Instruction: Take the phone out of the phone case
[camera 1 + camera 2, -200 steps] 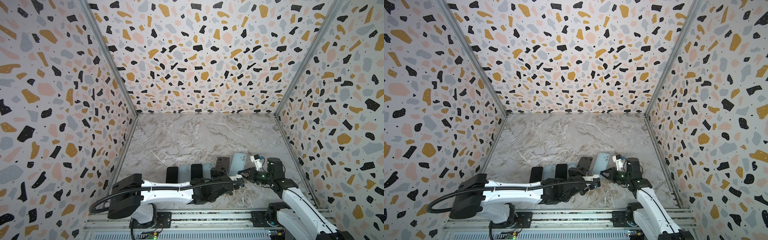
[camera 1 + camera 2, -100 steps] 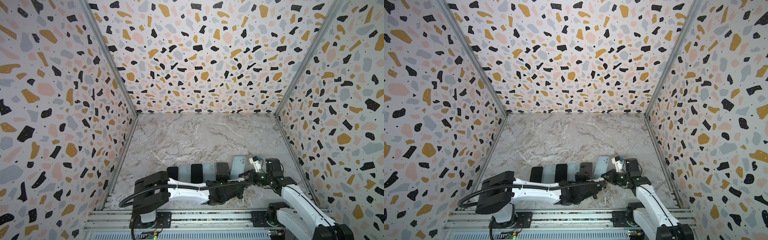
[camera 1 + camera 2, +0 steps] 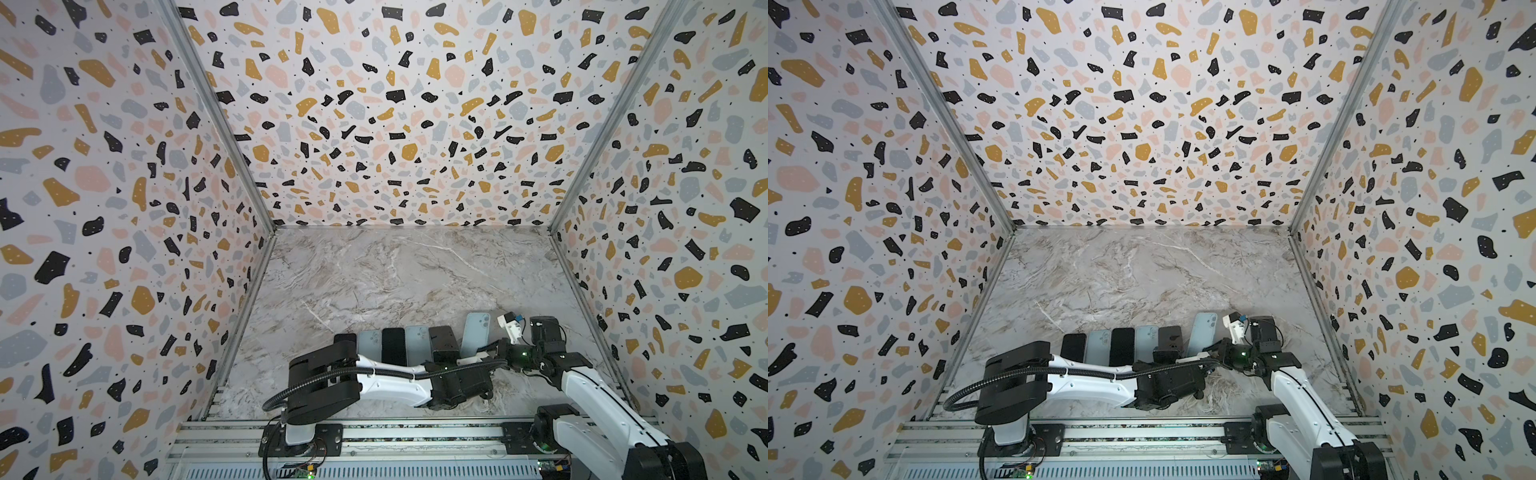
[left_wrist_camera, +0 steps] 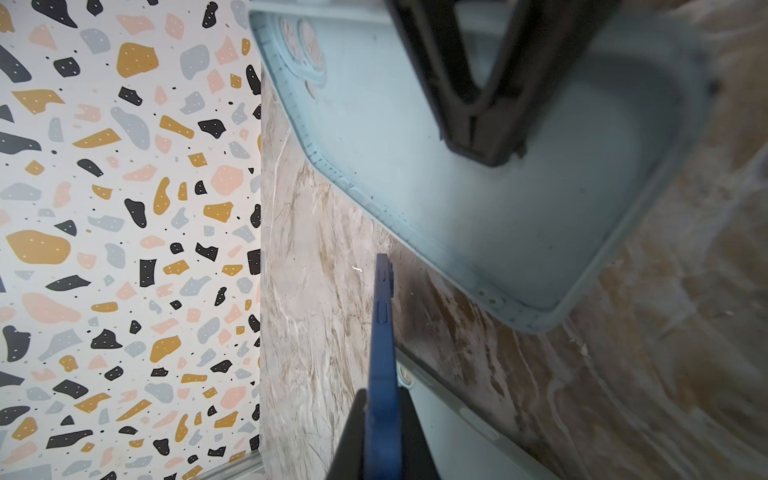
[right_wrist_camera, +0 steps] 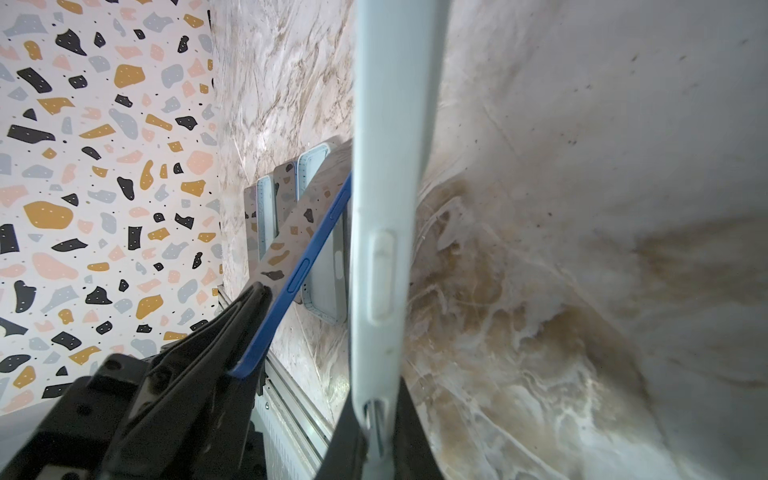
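Listing the lot at the lower right of both top views.

Item 1: phone [image 4: 382, 332], blue frame, seen edge-on in the left wrist view. Its glossy face mirrors the terrazzo wall [image 5: 104, 208] in the right wrist view. The left gripper [image 4: 382, 405] has its jaws clamped flat on both faces at the near end. The phone is fully clear of its cover.

Item 2: phone case [image 4: 519, 199], pale blue and empty, with the camera cut-out showing daylight through. The right gripper [image 5: 380, 415] is pinched tight on the case's near end. The case sits just beside the phone, apart from it. Whether its far end rests on the marble table [image 3: 395, 274] cannot be told.

Item 3: row of phones and cases [image 3: 394, 345], dark and pale pieces alternating. The row lies flat at lower centre, immediately left of the held pair.

Condition: the separation looks done. The step in hand appears to be laying the pair down at the right end of that row.

Handling advice:
- Lower the phone first, keeping its long edge parallel to its neighbour.
- Release only once its whole back bears on the table, because a drop onto marble would skid or chip it.
- The case will likely flex, being soft and held at one end, so set its far end down first and then lay the rest flat.
- The two arms work very close, so move one at a time and draw each straight back.
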Controlling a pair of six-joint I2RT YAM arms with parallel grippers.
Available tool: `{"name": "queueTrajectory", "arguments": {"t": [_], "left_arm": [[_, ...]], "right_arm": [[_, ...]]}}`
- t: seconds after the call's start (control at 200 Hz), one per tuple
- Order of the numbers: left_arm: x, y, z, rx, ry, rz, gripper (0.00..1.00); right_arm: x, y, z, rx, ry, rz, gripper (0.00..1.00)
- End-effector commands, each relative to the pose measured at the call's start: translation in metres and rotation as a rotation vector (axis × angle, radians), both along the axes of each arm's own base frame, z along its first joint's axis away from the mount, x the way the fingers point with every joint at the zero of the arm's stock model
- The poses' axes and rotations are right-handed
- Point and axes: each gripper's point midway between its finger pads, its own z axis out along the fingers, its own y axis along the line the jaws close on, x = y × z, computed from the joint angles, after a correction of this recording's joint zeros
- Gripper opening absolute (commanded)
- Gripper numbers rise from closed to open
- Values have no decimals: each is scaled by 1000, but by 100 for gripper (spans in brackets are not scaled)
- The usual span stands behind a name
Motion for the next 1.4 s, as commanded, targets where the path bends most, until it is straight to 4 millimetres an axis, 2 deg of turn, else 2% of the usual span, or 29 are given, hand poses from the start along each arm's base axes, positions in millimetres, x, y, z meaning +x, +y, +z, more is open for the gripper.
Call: {"name": "queueTrajectory", "arguments": {"t": [0.0, 0.31, 1.056, 1.176, 1.397], "left_arm": [[3, -9, 12, -86, -24, 27, 0], [6, -6, 8, -85, -22, 34, 0], [3, 0, -15, -80, 26, 29, 0], [1, 0, -17, -86, 43, 26, 9], [-1, -2, -22, -94, 66, 33, 13]], "right_arm": [[3, 2, 6, 15, -32, 9, 0], [4, 2, 8, 23, -48, 9, 0], [7, -6, -6, -34, 4, -10, 0], [8, -6, -5, -35, 4, -9, 0], [9, -6, -8, -37, 16, -2, 0]]}}
